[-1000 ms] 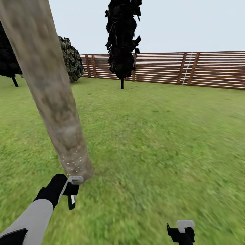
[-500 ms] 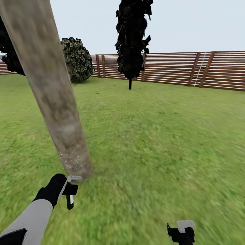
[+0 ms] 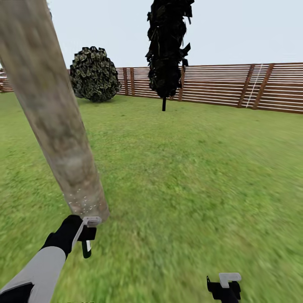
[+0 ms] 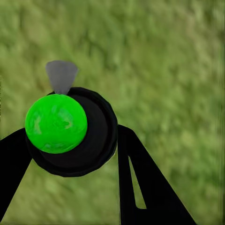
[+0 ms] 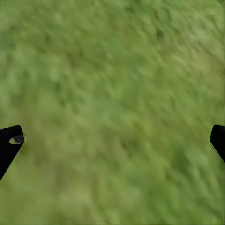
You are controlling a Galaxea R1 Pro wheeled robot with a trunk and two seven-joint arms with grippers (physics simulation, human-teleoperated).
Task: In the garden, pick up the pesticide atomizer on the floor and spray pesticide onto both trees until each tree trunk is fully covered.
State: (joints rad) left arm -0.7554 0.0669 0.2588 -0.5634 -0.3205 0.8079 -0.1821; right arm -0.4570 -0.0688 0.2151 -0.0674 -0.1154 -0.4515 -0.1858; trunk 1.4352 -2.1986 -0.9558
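Note:
A thick grey-brown tree trunk [image 3: 54, 118] leans across the left of the head view, its foot in the lawn just beyond my left hand. Tiny whitish pesticide specks [image 3: 82, 203] dot the trunk near the ground. My left gripper [image 3: 87, 235] is shut on the pesticide atomizer [image 3: 86, 248], a short dark and green body hanging below a pale head. In the left wrist view the atomizer [image 4: 58, 123] is a bright green ball in a black ring with a grey nozzle, clamped between the black fingers [image 4: 140, 183]. My right gripper [image 5: 112, 140] hangs open over bare grass, low on the right [image 3: 224, 287].
Green lawn runs back to a reddish-brown slat fence [image 3: 219, 86]. A dark narrow tree [image 3: 166, 50] with a thin trunk stands mid-distance, and a round dark bush [image 3: 94, 74] sits by the fence at the left.
The whole view has swung leftwards, so the bush, dark tree and fence now sit further right and the trunk slightly further left. Both arms keep their places in the picture.

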